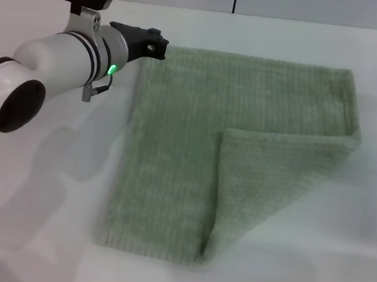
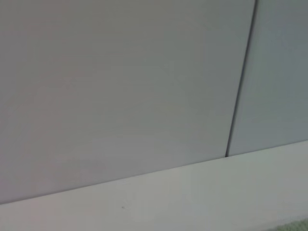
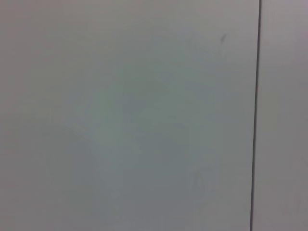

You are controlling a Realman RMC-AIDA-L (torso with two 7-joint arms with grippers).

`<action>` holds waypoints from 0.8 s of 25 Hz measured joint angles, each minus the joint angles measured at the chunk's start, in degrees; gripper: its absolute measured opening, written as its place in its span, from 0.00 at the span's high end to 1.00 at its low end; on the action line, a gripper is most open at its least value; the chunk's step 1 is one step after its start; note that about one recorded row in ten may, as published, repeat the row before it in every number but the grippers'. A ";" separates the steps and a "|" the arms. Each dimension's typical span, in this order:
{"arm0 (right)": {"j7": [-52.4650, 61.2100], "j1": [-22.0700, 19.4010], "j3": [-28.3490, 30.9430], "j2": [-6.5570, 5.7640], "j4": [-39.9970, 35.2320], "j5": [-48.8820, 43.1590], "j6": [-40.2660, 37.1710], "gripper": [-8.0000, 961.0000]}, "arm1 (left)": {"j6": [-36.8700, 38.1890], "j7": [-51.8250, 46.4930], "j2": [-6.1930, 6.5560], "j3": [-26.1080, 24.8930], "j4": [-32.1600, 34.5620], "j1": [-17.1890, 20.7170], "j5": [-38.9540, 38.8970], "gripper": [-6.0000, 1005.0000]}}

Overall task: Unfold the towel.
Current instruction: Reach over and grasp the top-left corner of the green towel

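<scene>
Table (image 1: 48, 234): white surface, fills the head view; a pale wall with a dark vertical seam stands behind it.
Towel (image 1: 175, 146): pale sage-green, lies flat at the centre of the table. Not fully open: a flap (image 1: 271, 181) is doubled over toward the centre, covering the 4 o'clock quarter; its free corner sits near the towel's middle, its fold runs along the right edge and the diagonal lower-right edge.
Left arm: enters from 9 o'clock, reaches toward 2 to 3 o'clock.
Left gripper (image 1: 158, 45): dark tip hovers at the towel's 11 o'clock corner, just at or above the hem.
Key relation: the flap lies at 4 to 5 o'clock from the left gripper, well apart, across the whole cloth. Judgement: the right arm would be nearer to that flap.
Left gripper state: cannot tell; only a dark stub is seen end-on.
Right gripper: not seen in any view; right wrist view shows only wall.
Hidden: contact between the left gripper and the hem is unclear; the left wrist view catches only a sliver of green at its corner.
</scene>
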 joint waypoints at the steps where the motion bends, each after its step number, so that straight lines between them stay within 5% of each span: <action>1: 0.00 0.00 0.00 0.00 -0.01 -0.03 -0.04 0.16 | -0.48 0.05 0.03 -0.42 -0.10 -0.05 -0.01 1.00; 20: 0.00 0.15 0.00 0.04 -0.19 0.00 -0.17 0.16 | -6.37 0.37 -0.05 -0.47 0.02 -1.79 -0.08 1.00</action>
